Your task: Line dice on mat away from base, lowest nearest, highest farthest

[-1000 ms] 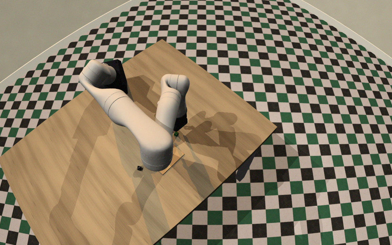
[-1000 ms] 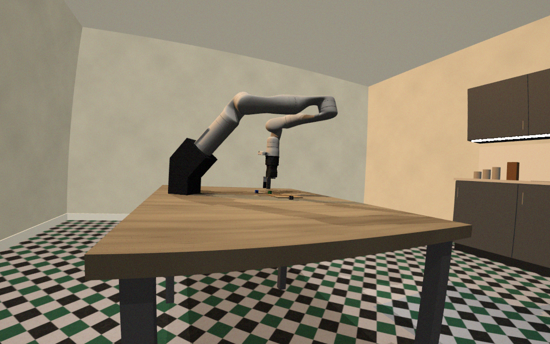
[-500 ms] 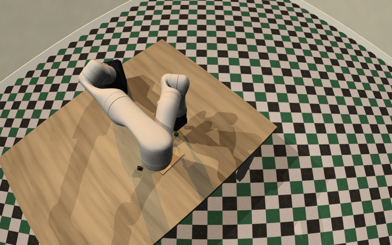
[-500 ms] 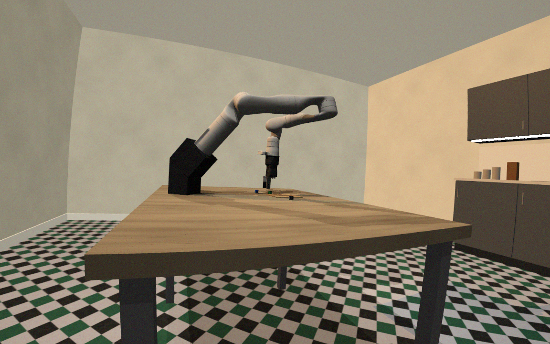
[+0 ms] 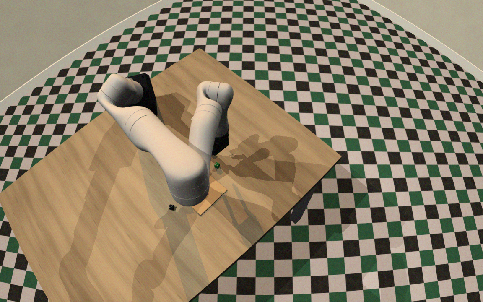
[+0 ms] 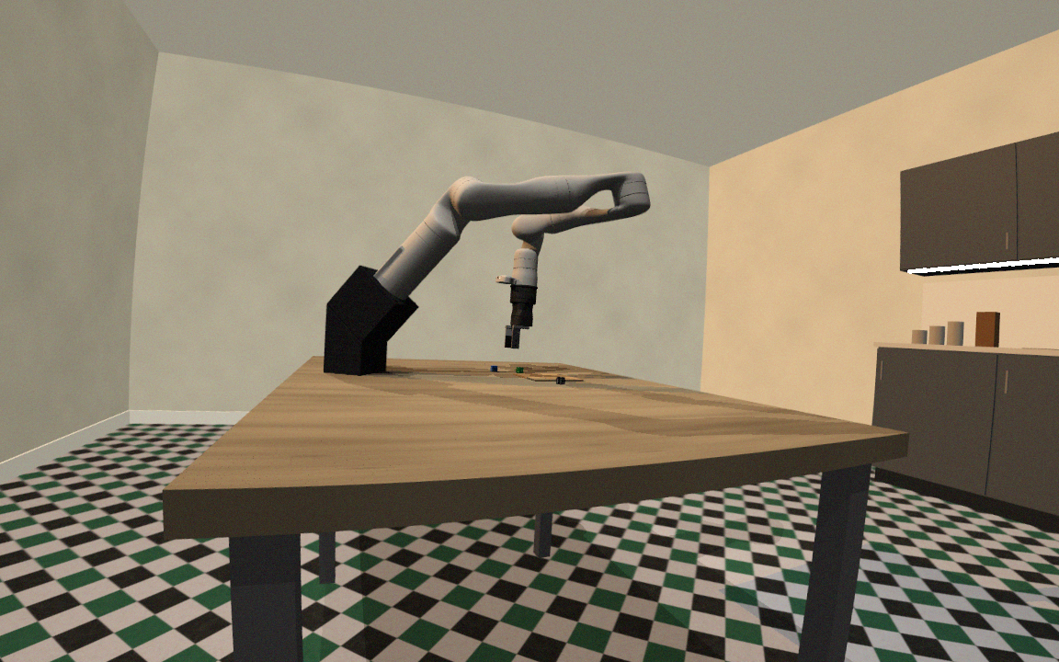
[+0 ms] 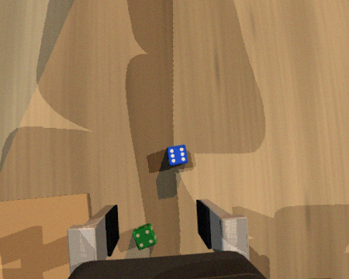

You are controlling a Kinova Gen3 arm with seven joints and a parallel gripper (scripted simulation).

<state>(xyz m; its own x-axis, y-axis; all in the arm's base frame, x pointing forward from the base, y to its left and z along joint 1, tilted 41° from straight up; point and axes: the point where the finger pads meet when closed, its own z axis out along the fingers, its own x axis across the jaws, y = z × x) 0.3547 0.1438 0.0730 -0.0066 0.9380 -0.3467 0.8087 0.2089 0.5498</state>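
green die (image 7: 143,237) sits off the mat (image 7: 37,243) edge, between the wide-open, empty gripper (image 7: 158,229) fingers.

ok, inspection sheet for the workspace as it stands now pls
Surface: wooden table, crossed by arm shadows.
Job's things: mat flat on the table, partly under the arm; no die seen on it. Green die shows four, on bare wood beside the mat. Blue die shows six, farther out. Black die off the mat; face unreadable.
Clutter: nothing seen.
Grippers: end effector open, empty, above the table, straddling the green die in the wrist view.
Cables: nothing seen.
Surroundings: checkered floor, counter with canisters, wall cabinets.
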